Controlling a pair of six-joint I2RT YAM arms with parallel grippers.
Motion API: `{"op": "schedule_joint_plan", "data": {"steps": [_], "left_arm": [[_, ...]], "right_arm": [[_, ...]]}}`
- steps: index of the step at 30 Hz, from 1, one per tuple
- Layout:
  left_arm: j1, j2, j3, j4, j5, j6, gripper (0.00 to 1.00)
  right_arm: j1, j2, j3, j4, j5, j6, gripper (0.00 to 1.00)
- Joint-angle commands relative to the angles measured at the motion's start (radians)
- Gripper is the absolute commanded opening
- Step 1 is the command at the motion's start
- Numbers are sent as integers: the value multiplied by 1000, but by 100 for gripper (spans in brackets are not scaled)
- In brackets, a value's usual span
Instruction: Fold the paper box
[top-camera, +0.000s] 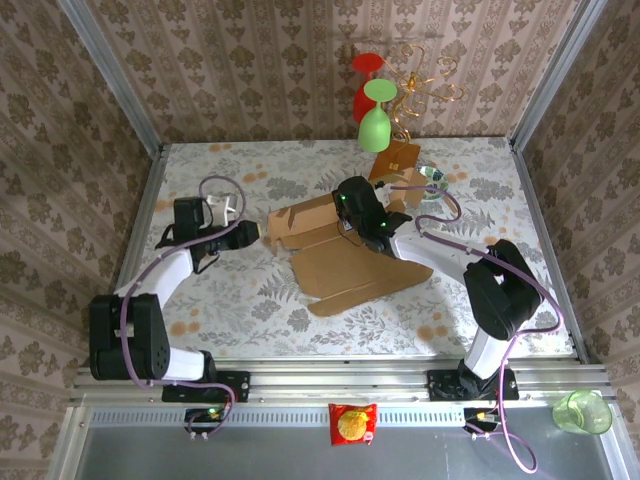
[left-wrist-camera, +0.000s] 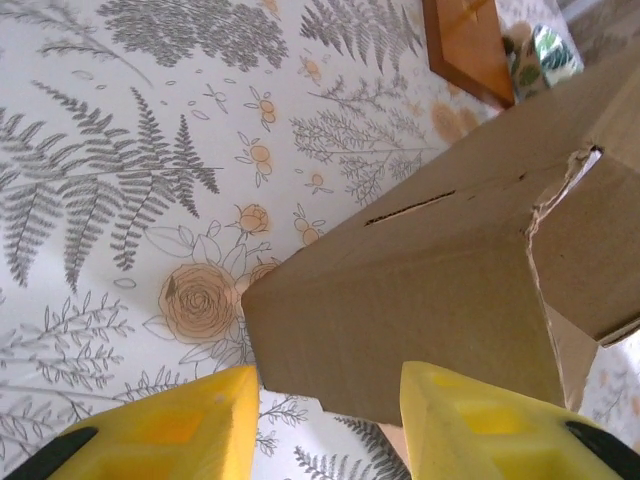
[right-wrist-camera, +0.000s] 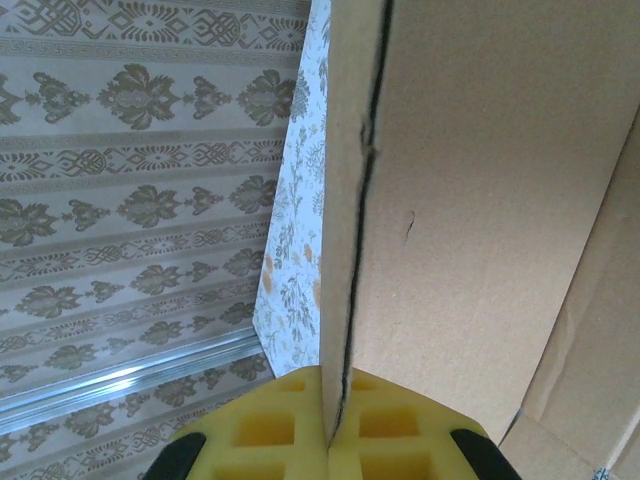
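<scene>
So the bench (top-camera: 230, 290) is covered in a pale cloth with grey ferns and little orange roses all over. The plain brown paper box (top-camera: 345, 265) sits about mid-bench, near part flat on the cloth, far part folded up. Behind it, toward the far edge, there's a glossy orange-brown rack base (top-camera: 400, 158), with a small shiny round thing (top-camera: 436, 183) just beside it.

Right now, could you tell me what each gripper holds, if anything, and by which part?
The right gripper is shut on the paper box, pinching the edge of one cardboard panel. The left gripper is open and holds nothing.
</scene>
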Motion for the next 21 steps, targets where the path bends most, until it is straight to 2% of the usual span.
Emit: {"op": "schedule_joint_plan", "data": {"steps": [1, 7, 12, 21], "left_arm": [[-45, 48, 72, -138, 5, 232, 42], [-128, 91, 92, -155, 9, 361, 44], [-145, 55, 47, -85, 14, 375, 45], [-149, 72, 65, -72, 31, 377, 47]], "right_arm": [[-1, 27, 12, -44, -7, -31, 0], [-3, 26, -4, -25, -12, -31, 0], [-6, 28, -18, 6, -24, -32, 0], [-12, 32, -30, 39, -44, -32, 0]]}}
